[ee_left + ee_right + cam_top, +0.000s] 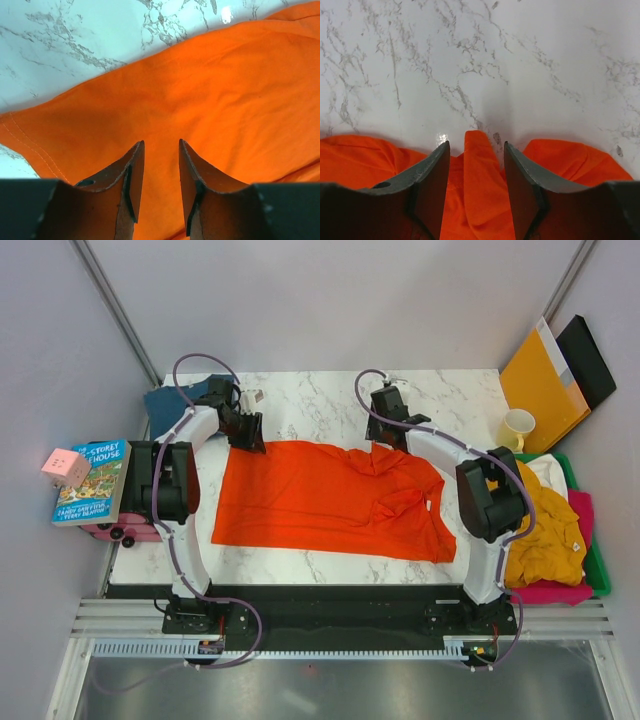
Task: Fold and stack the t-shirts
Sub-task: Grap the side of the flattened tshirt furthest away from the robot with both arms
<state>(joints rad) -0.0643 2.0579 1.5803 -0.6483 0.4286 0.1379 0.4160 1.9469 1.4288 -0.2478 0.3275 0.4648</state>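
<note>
The orange-red t-shirt (320,502) lies spread on the marble table (320,395), rumpled at its right end. I read the left gripper (160,145) parted over its far-left hem, holding nothing; the right gripper (476,147) parted astride a raised fold, unclamped. A teal t-shirt (165,402) lies at the far-left corner, partly hidden; a mug (517,428) and heaped t-shirts (550,530) crowd the right edge. Bare marble lies beyond the far hem

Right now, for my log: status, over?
Left gripper open over shirt. Right gripper open, astride a shirt ridge. Shirt spread, unfolded. Mug well aside.
</note>
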